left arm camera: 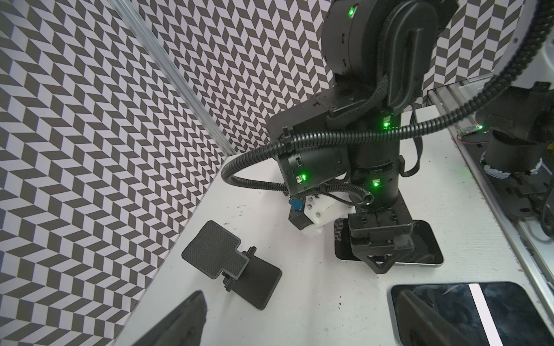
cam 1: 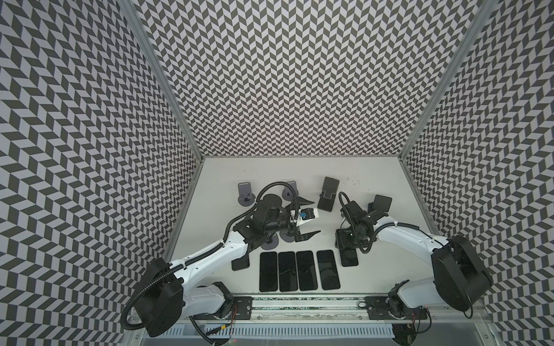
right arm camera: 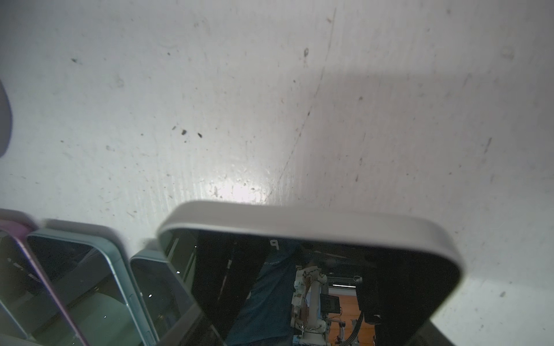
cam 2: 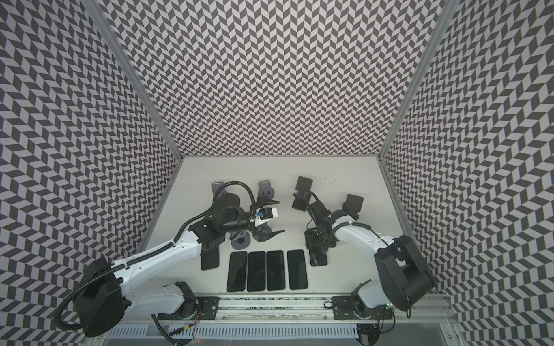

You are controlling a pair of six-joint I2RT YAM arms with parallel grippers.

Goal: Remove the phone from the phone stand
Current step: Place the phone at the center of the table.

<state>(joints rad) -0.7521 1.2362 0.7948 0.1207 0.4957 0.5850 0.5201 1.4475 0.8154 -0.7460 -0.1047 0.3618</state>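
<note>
A silver-edged phone (right arm camera: 299, 263) is held in my right gripper above the white table (cam 1: 299, 173) at the right end of a row of phones. My right gripper (left arm camera: 382, 254) points straight down over this phone (cam 1: 350, 258), shut across its width. A black phone stand (left arm camera: 230, 263) stands empty behind it, its ribbed back plate tilted up. In both top views a second black stand (cam 1: 382, 203) is empty too, behind the right arm. My left gripper (cam 1: 316, 216) hovers open at mid-table with nothing between its fingers (left arm camera: 180, 323).
Several dark phones (cam 1: 296, 271) lie face up side by side near the front edge, and one more phone (cam 1: 239, 264) lies under the left arm. Grey round-based stands (cam 1: 245, 194) are at the back left and under the left wrist (cam 1: 269, 243). Patterned walls close three sides.
</note>
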